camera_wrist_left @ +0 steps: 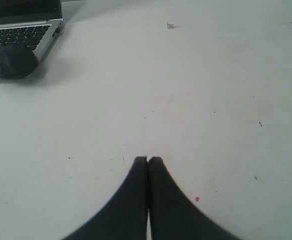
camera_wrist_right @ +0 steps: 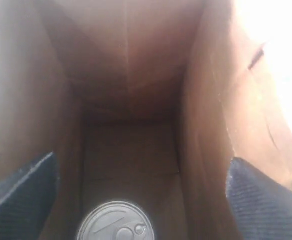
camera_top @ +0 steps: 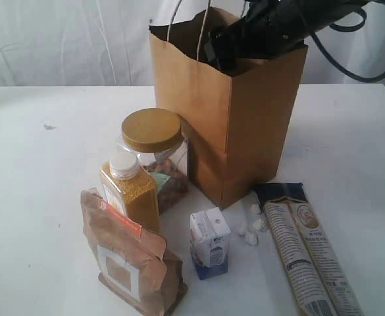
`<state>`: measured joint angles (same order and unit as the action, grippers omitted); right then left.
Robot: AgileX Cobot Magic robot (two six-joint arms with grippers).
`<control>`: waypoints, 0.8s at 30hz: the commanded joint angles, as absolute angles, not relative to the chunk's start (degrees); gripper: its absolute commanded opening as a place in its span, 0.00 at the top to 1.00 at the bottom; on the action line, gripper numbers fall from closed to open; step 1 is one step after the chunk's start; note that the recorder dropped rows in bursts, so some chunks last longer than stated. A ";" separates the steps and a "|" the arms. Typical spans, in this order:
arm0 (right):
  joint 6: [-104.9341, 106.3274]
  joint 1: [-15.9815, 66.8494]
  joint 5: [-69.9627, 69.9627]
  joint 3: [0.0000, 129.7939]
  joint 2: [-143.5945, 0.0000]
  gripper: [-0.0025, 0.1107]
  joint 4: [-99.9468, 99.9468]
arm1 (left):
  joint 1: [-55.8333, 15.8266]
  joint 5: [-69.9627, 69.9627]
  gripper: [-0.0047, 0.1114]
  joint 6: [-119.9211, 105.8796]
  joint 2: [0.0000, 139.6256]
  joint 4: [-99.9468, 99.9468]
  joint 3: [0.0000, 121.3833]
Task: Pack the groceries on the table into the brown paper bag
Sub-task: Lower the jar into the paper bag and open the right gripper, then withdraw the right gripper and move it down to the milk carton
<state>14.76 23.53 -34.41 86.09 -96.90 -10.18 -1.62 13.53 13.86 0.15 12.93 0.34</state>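
Your right pincer is hanging jaws apart inside the bag, over the silver can on its floor. Gold-lidded jar, bottle, pouch, carton and packet are sitting just near of it. Your left pincer is hovering pressed together over the table.

The bag stands upright on the tabletop, with the right arm dipping into its open top. In front of it cluster the jar, bottle, pouch and carton; the packet lies flat to the right
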 commanded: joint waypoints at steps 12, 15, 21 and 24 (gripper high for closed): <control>15.29 23.41 -35.07 86.80 -87.61 0.24 -10.33 | -2.08 13.30 0.96 13.75 0.00 12.43 0.00; 15.29 23.41 -39.53 86.80 -84.79 0.24 -10.22 | -2.08 13.30 0.96 13.75 0.00 12.43 0.00; 15.29 23.41 -52.32 86.80 -80.63 0.24 -10.13 | -2.08 13.30 0.96 13.75 0.00 12.43 0.00; 15.29 23.41 -59.26 86.80 -79.55 0.24 -10.49 | -2.08 13.30 0.96 13.75 0.00 12.43 0.00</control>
